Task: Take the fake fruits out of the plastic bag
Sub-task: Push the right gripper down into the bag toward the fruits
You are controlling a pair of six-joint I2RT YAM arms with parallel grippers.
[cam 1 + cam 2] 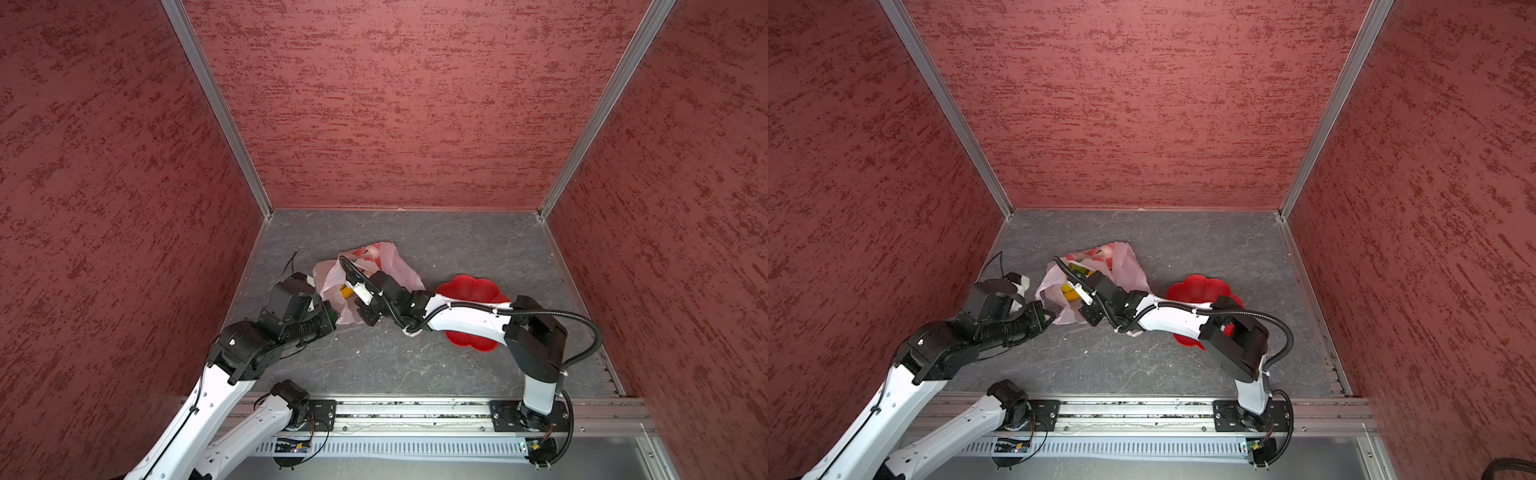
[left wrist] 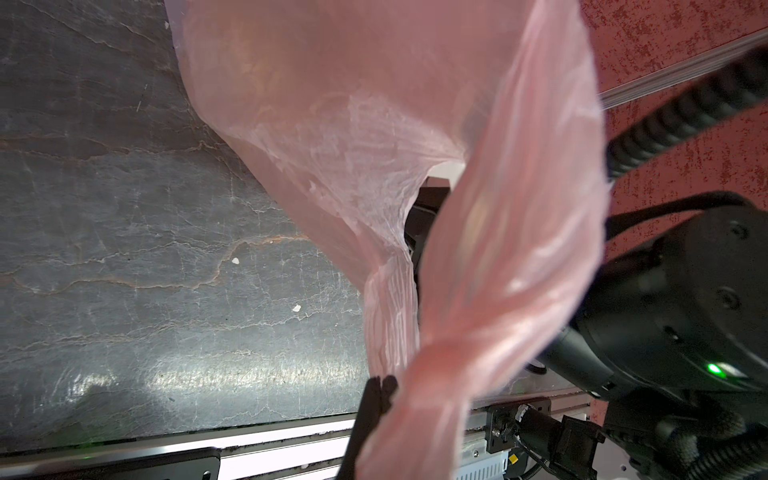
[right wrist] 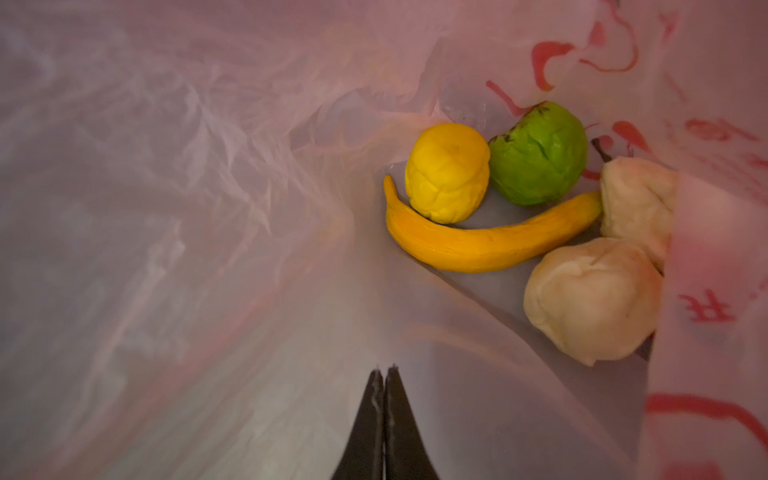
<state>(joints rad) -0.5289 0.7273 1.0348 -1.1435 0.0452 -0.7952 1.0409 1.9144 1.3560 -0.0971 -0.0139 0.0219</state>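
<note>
Five fake fruits [image 3: 490, 249] lie huddled inside the plastic bag [image 3: 208, 166], and only the right wrist view shows them all. A yellow banana [image 3: 457, 245] curves against an orange-yellow round fruit [image 3: 446, 174] and a green dark-speckled ball [image 3: 540, 158]. One pale beige lumpy ball [image 3: 594, 303] presses on the banana's flank, and a second beige ball [image 3: 640, 203] meets its tip. That same view has the right gripper [image 3: 384, 370] within the bag, apart from the fruit, its two black fingers [image 3: 365, 415] pressed together. Creases in the film run towards the tips, but I cannot tell whether any film is nipped between them. In both top views the pink bag [image 1: 388, 262] [image 1: 1125, 262] sits crumpled a little left of centre on the grey stone-patterned tabletop [image 1: 457, 241] [image 1: 1204, 241]. Its mouth faces the lower left, and some yellow and green fruit shows there [image 1: 345, 291] [image 1: 1068, 293]. The right arm's fingers are hidden in these views. A red flower-shaped dish [image 1: 469, 286] [image 1: 1196, 286] lies just right of the bag, partly under the right arm. The left wrist view shows no fruit. It shows the left gripper [image 2: 381, 380] clamped tight on a twisted loop handle of the bag [image 2: 390, 316], and above that the bag's translucent skin [image 2: 332, 124] spreads wide. In the top views this gripper [image 1: 330, 313] [image 1: 1050, 316] sits at the bag's lower-left edge.
</note>
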